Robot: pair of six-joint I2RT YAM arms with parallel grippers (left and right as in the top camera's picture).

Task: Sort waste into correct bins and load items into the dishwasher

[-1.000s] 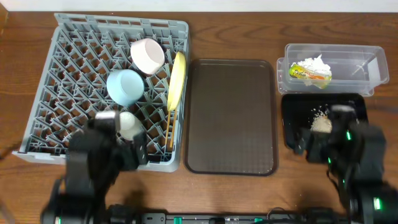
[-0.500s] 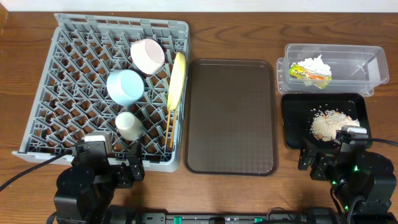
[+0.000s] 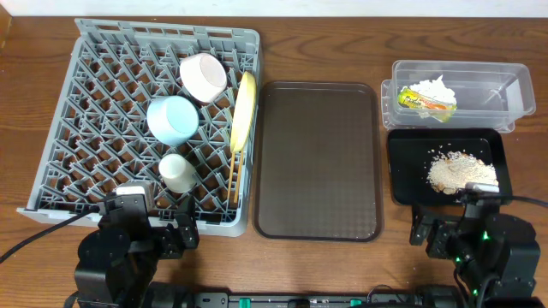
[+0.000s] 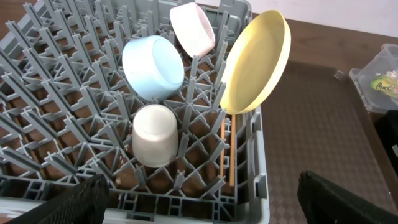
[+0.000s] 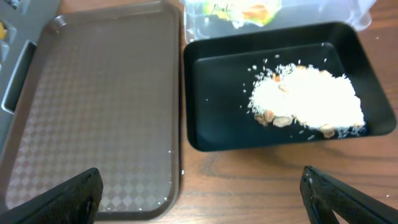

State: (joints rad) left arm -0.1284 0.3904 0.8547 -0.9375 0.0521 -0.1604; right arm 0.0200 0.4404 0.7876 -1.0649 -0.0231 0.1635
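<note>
The grey dish rack (image 3: 103,103) holds the yellow plate (image 3: 245,109) on edge, the light blue bowl (image 3: 172,120), the white bowl (image 3: 203,76), the small white cup (image 3: 177,172) and the chopsticks (image 3: 233,178); all show in the left wrist view too, the plate (image 4: 256,61) at its right. The clear tub (image 3: 462,92) holds the snack wrapper (image 3: 427,103) and the tissue (image 3: 432,87). The black tray (image 3: 402,175) holds the crumbs (image 3: 458,170). My left gripper (image 4: 202,202) is open and empty at the rack's near edge. My right gripper (image 5: 202,193) is open and empty, in front of the black tray (image 5: 211,124).
The dark brown serving tray (image 3: 318,158) lies bare between the rack and the bins. Both arm bases sit at the table's front edge, left (image 3: 120,257) and right (image 3: 484,257).
Both arms have pulled back toward the front edge, off the rack and off the black tray. The crumbs are now fully in view.
</note>
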